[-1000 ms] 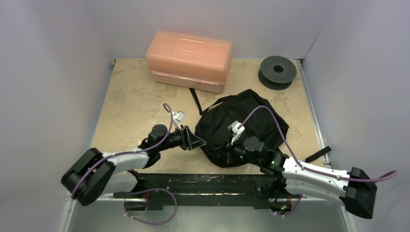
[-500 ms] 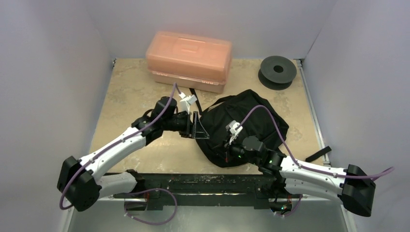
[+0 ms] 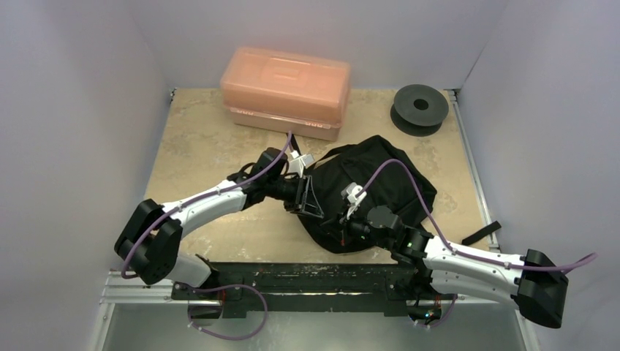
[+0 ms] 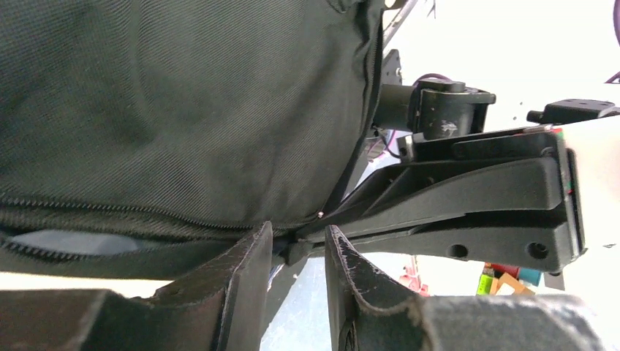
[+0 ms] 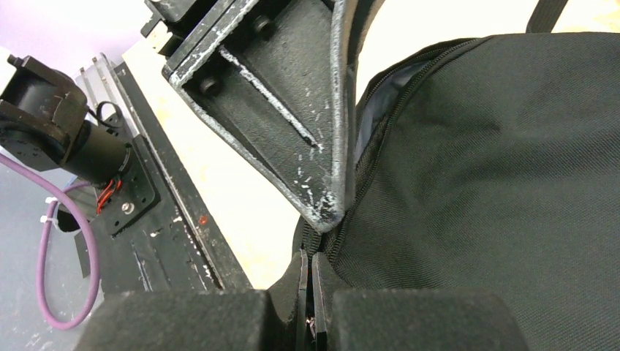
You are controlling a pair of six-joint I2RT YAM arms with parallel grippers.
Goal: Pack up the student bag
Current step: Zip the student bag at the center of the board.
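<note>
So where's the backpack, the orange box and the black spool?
black backpack (image 3: 387, 186): top external view, upper fabric panel
orange-pink plastic box (image 3: 285, 77): top external view, lid
black spool (image 3: 433, 102): top external view, upper flange

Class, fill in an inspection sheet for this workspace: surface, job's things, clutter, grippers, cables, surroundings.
Surface: beige table, mottled.
Job's things: student bag lying mid-table, zip partly open.
Clutter: orange-pink box and black spool at the far edge.
Grippers: left gripper only partly open at the bag's zip; right gripper shut beside it, hold unclear.
Cables: purple cables looping over both arms.
Surroundings: plain pale walls.
</note>
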